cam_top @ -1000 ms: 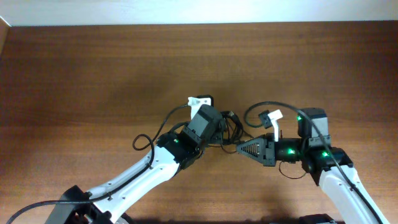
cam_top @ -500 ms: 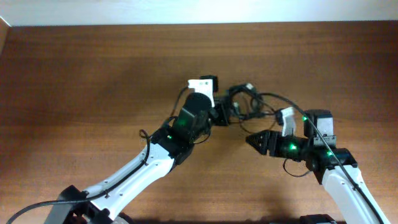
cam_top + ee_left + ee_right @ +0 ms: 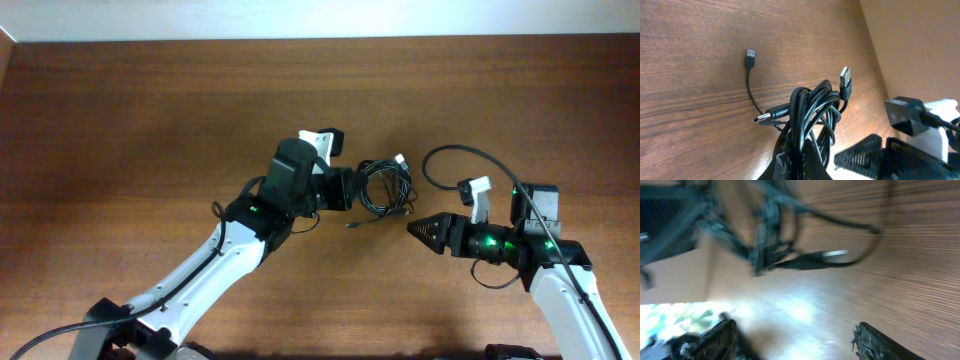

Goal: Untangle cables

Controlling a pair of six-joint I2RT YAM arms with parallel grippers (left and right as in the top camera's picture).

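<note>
Overhead shows the right gripper (image 3: 415, 228) has backed off rightward, fingers spread and empty, while the left gripper (image 3: 348, 189) pinches the cables (image 3: 383, 188) mid-table (image 3: 150, 110) as one coiled bundle, so I'd guess nothing's untangled yet.

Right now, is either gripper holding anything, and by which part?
The left gripper pinches the cables by the bundled loops at the coil's near edge. The right gripper is open, holding nothing.
</note>
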